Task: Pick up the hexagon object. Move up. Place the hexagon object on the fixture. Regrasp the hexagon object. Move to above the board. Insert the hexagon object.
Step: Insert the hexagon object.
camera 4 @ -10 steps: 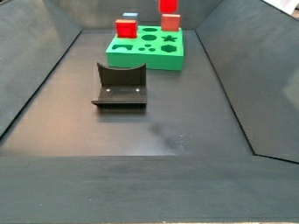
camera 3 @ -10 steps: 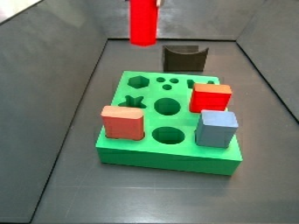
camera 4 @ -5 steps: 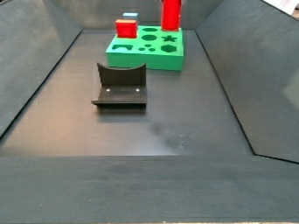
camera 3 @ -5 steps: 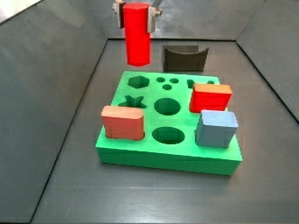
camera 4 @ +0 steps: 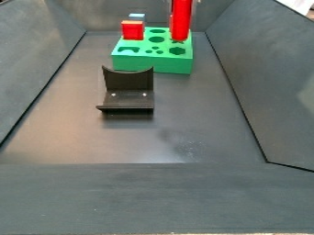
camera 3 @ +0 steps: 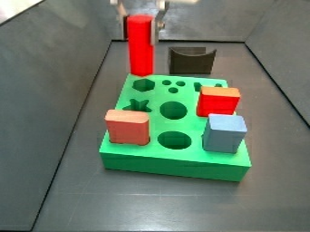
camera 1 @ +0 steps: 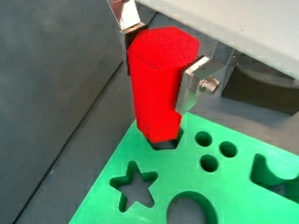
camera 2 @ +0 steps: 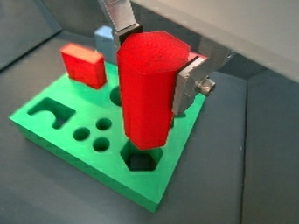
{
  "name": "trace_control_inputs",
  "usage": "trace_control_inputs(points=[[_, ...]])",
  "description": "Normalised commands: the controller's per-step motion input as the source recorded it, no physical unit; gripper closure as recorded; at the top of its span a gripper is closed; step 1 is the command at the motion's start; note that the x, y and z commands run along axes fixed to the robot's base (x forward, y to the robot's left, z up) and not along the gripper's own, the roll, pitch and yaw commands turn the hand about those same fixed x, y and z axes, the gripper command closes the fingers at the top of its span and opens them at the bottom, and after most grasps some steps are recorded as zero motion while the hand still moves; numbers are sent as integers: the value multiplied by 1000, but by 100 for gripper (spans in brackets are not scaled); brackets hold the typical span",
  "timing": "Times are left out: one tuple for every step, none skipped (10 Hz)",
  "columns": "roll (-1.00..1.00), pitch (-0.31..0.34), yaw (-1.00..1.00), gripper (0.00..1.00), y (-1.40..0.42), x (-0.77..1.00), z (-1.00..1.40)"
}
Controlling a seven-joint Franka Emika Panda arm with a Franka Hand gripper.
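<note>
Side view, near to far: blue-grey cube (camera 3: 226, 132) and salmon-pink cube (camera 3: 127, 127) sit on the near part of the board (camera 3: 176, 161). Red cube (camera 3: 219, 100) is on the board's right side, further back. Behind the board the fixture (camera 3: 191, 61) stands on the counter (camera 3: 72, 190), apart from the board.

Hexagon object (camera 3: 140, 44) is upright above the far-left corner of the board, over the hexagonal hole (camera 3: 143, 85). Gripper (camera 3: 141, 11) is at the top edge of the frame, clamped on the prism's upper part.

Both wrist views: silver finger plates (camera 1: 191, 80) press the prism (camera 1: 159, 83) on opposite sides, so it is grasped. Its lower end sits right at the hexagonal hole (camera 2: 142, 161) near the board corner; can't tell whether the tip is inside or just above. The star-shaped hole (camera 1: 135, 183) and small round holes (camera 1: 212, 151) are next to it, open.

In a side view from the opposite end, the fixture (camera 4: 127, 90) is nearer the camera, the board (camera 4: 157, 55) far back, the prism (camera 4: 181, 20) vertical over it.
</note>
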Motion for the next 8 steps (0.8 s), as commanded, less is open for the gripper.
trace_control_inputs(points=[[36,-29,-63,100,86,0,-463],[36,-27,-57,100,69,0,-406],[4,-20,-143,100,86,0,-314],[0,-57,-151,100,14,0,-203],[0,-47,-83,100,103,194,-231],[-11,-39,-49,100,120,183,-171],[-6,-27,-37,100,77,154,-114],[0,-31,-66,100,0,86,-134]])
